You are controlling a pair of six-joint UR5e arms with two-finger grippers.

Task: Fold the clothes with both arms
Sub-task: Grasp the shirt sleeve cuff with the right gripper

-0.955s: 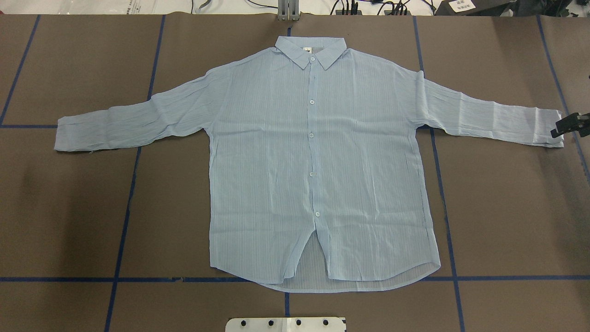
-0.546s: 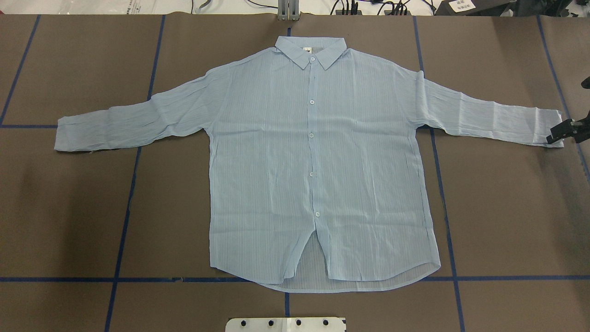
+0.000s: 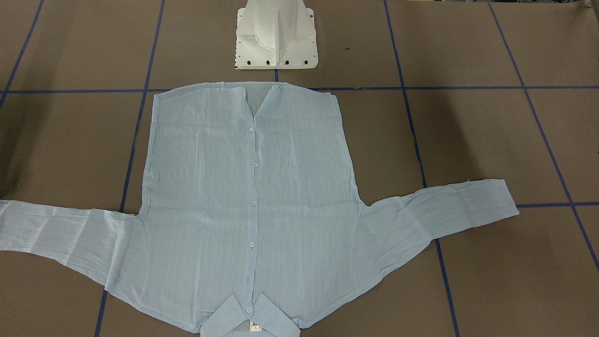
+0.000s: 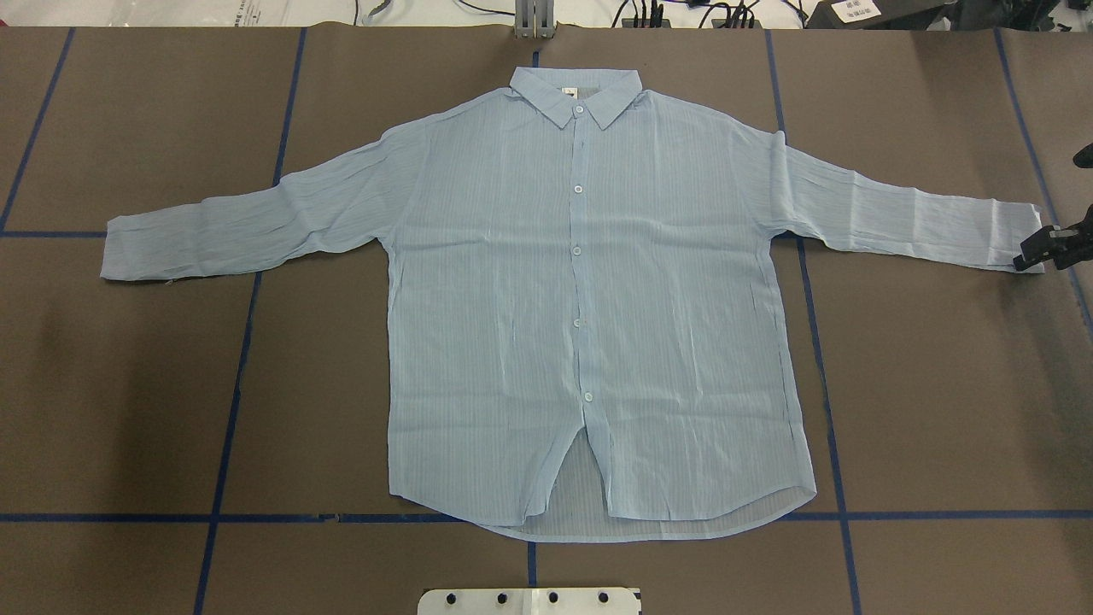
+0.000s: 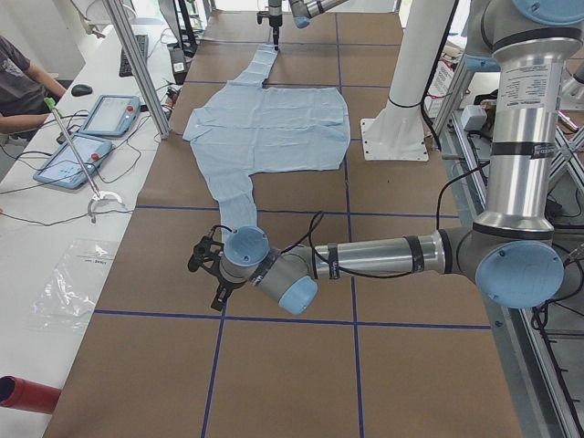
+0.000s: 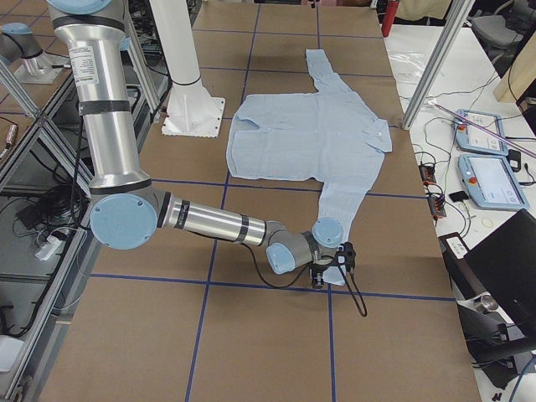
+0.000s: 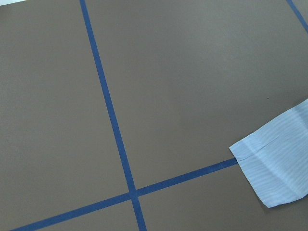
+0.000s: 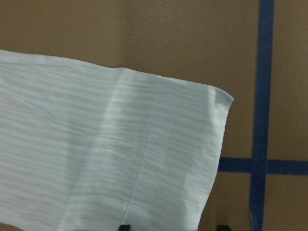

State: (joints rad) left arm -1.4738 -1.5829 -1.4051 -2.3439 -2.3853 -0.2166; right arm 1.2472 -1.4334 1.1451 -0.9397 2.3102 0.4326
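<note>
The pale-blue striped shirt [image 4: 589, 299] lies flat and buttoned, front up, on the brown table, collar [image 4: 574, 92] at the far side and both sleeves spread out. My right gripper [image 4: 1027, 255] is at the right sleeve's cuff [image 4: 1008, 235], low over its near corner. In the right wrist view the two fingertips [image 8: 125, 227] stand apart at the bottom edge, one over the cuff [image 8: 159, 159], one beside it: open. My left gripper [image 5: 205, 263] shows only in the exterior left view, just beyond the left cuff [image 7: 276, 163]; it is open.
Blue tape lines [image 4: 230, 410] cross the brown table cover. The white pedestal base [image 3: 276, 37] stands at the near edge behind the hem. An operators' bench with tablets [image 5: 91, 137] and metal posts [image 5: 137, 64] runs along the far side.
My right gripper has shifted slightly inward and nearer, onto the near corner of the right cuff. The shirt has not moved.
</note>
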